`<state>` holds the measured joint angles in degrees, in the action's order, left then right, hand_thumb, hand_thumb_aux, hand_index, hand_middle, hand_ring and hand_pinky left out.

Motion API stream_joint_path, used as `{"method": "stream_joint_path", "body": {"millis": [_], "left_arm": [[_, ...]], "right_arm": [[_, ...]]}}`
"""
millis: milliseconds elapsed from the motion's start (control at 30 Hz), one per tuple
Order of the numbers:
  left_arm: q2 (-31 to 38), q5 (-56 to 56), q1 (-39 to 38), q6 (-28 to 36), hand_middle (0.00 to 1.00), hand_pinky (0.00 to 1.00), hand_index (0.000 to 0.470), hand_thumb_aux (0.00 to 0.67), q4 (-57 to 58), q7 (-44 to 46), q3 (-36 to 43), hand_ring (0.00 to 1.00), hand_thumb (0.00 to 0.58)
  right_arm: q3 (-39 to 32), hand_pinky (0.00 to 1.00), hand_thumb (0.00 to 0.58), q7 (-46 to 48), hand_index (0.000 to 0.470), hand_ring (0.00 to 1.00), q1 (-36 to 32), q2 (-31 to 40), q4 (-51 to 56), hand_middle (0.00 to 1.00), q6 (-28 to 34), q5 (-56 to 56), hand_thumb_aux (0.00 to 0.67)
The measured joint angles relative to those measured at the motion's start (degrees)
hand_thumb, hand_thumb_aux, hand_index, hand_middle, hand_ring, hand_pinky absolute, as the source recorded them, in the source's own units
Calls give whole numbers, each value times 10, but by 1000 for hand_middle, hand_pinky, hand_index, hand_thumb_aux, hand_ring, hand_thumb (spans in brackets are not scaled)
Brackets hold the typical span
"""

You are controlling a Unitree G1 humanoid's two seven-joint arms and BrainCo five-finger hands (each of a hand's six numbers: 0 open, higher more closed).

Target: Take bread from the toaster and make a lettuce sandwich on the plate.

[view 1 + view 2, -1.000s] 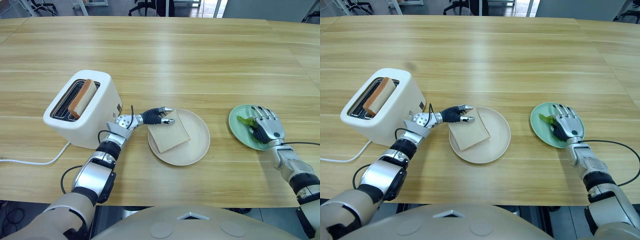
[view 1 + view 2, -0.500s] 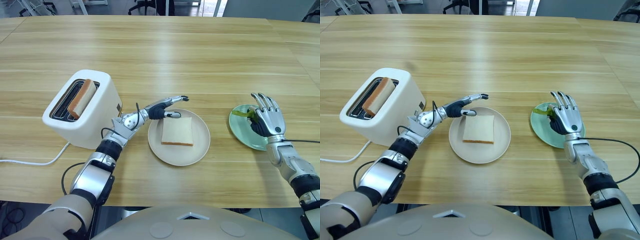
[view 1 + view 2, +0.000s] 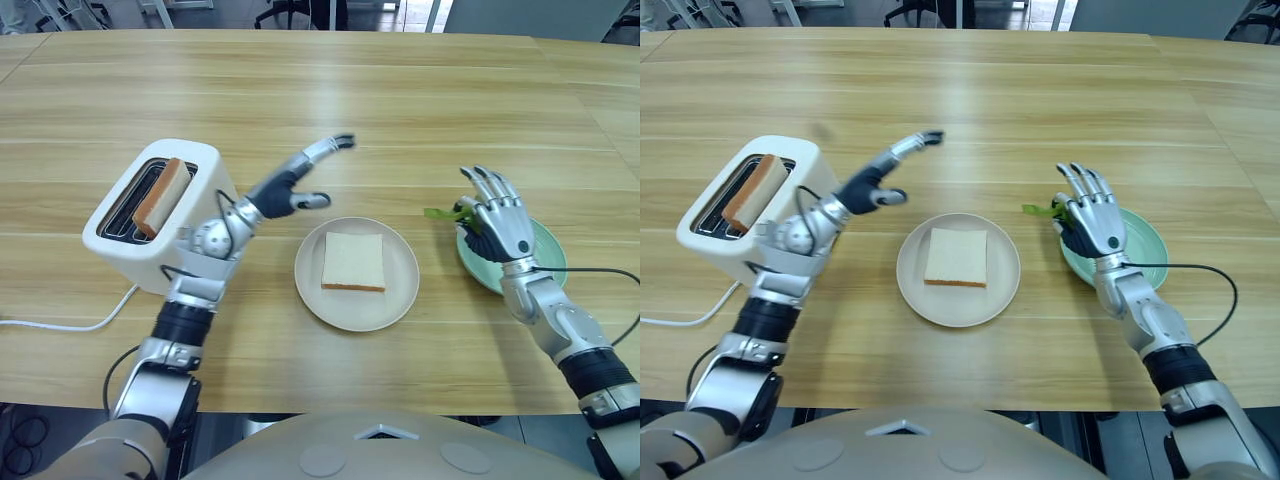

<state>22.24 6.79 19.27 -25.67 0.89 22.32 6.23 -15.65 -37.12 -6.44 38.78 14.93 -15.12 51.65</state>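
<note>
One bread slice (image 3: 353, 262) lies flat in the middle of the beige plate (image 3: 400, 300) as the sandwich base, while a second slice (image 3: 165, 195) stands in the toaster (image 3: 125, 245) slot, waiting to be the top. The lettuce (image 3: 438, 213) hangs just past the green plate (image 3: 545, 265), lightly gripped by the fingers of the right hand (image 3: 500, 220), apparently for carrying onto the bread. The left hand (image 3: 285, 190) hovers above the table (image 3: 400, 120) between toaster and plate, fingers spread and empty, likely leaving room for the leaf.
</note>
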Motion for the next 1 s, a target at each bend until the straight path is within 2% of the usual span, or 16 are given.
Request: {"method": "stream_joint_path", "body": {"millis": [67, 233, 400, 500, 700, 1000], "left_arm": [[34, -17, -19, 17, 0, 0, 0, 0, -60, -1, -45, 0, 0], [110, -44, -64, 14, 0, 0, 0, 0, -130, -1, -148, 0, 0], [200, -45, -90, -5, 0, 0, 0, 0, -137, 6, -250, 0, 0], [263, 32, -117, -35, 0, 0, 0, 0, -88, -16, -296, 0, 0], [298, 108, -193, -48, 0, 0, 0, 0, -10, -44, -335, 0, 0], [315, 182, -240, -29, 0, 0, 0, 0, 50, -63, -297, 0, 0]], "right_arm": [[-15, 0, 580, 11, 460, 0, -15, -22, -6, 0, 0, 11, 670], [-59, 0, 580, 27, 460, 0, -44, -65, 6, 0, -1, 42, 670], [-109, 0, 580, 28, 460, 0, -74, -110, 41, 0, -4, 69, 670], [-137, 0, 580, 28, 460, 0, -82, -134, 60, 0, -3, 85, 670], [-173, 0, 580, 28, 460, 0, -101, -166, 85, 0, -6, 95, 670], [-223, 0, 580, 22, 460, 0, -108, -178, 140, 0, -29, 113, 670]]}}
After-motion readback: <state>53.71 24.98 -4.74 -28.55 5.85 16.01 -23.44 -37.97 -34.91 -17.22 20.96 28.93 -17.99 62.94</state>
